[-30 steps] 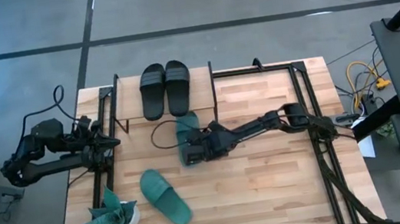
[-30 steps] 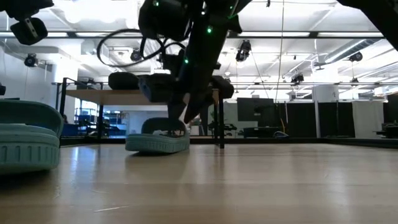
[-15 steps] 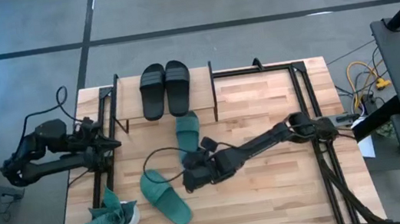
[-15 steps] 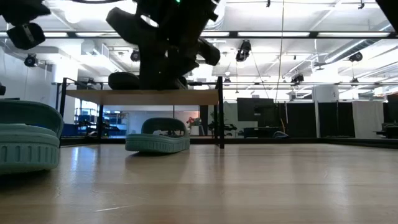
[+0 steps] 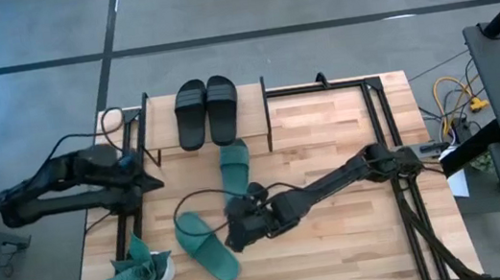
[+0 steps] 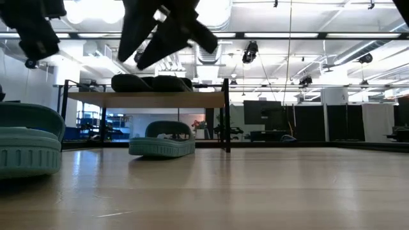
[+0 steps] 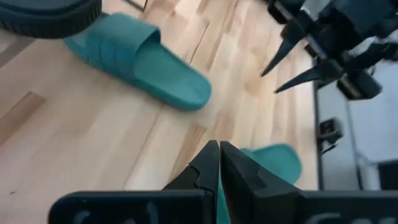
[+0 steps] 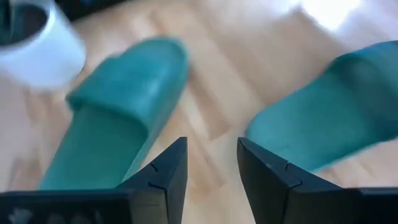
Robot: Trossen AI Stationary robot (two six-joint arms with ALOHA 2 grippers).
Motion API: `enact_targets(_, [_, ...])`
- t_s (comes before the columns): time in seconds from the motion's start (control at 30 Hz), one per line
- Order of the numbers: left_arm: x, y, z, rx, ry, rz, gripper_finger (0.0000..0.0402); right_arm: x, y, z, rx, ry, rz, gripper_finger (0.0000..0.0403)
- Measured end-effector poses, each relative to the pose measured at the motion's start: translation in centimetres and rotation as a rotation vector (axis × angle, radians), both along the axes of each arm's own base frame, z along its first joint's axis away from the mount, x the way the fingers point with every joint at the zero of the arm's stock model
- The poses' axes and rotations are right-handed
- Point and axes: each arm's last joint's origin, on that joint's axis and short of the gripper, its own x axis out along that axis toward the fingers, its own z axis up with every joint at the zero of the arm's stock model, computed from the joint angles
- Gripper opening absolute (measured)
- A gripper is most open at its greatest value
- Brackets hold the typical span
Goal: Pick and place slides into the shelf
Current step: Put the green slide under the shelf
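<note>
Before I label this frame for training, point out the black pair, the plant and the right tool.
Black pair (image 5: 208,109), high view, strap of the right-hand slide.
Plant (image 5: 135,274), high view, its leaves.
Right tool (image 5: 234,236), high view, between its fingertips.

Right gripper (image 5: 235,237) open, left gripper (image 5: 152,180) closed.

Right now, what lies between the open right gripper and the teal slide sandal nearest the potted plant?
Just the gripper's own black cable: in the right wrist view, only bare wooden table shows between the right gripper and that teal slide sandal; the high view shows the cable looping over the sandal.
</note>
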Motion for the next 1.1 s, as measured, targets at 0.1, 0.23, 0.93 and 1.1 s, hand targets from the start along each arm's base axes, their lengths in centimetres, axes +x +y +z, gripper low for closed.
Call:
enact_targets(0.1, [0.5, 0.1, -0.2, 0.015, 0.029, -0.023, 0.0, 0.2, 0.2, -1.4, -0.007, 0.043, 0.092, 0.0135])
enact_targets(0.23, [0.6, 0.0, -0.2, 0.013, 0.034, -0.048, 0.0, 1.3, 0.8, -2.8, -0.032, 0.036, 0.253, 0.015])
enact_targets(0.93, [-3.0, -0.5, -0.1, 0.009, -0.069, -0.027, 0.0, 5.7, 1.3, -6.1, -0.238, -0.012, 0.51, 0.0205])
enact_targets(1.1, [-3.3, -0.6, -0.1, 0.012, -0.084, -0.027, 0.0, 6.0, 0.9, -7.7, -0.236, 0.026, 0.51, 0.0205])
